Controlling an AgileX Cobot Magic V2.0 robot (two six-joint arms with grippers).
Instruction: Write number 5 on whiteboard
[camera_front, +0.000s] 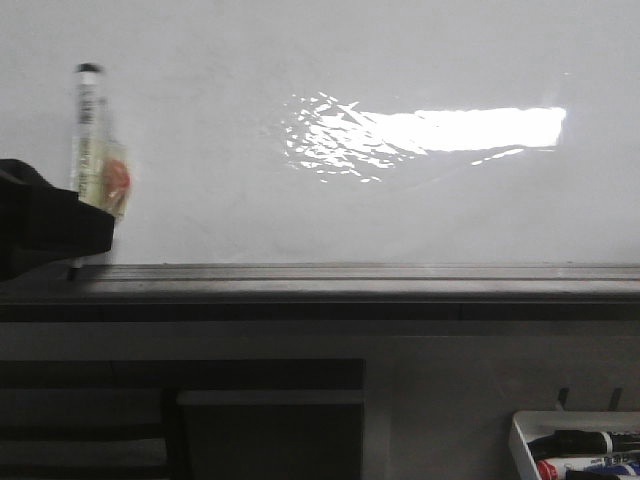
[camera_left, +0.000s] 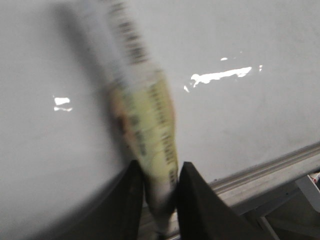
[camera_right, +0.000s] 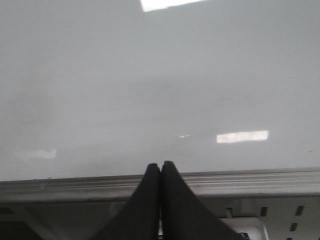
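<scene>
whiteboard (camera_front: 300, 215) glossy, blank, glare patch; left end effector (camera_left: 160, 192) clamps marker (camera_left: 145, 125); right end effector (camera_right: 160, 195) closed, empty.

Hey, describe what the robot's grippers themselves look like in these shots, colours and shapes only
Both grippers look plain matte black. The left gripper has two broad fingers that curve and narrow toward rounded tips. The right gripper has the same dark, smoothly tapering fingers, pointed at the ends. In the front view the left gripper shows only as a blocky black mass. No cables, logos or markings are visible on either.
</scene>
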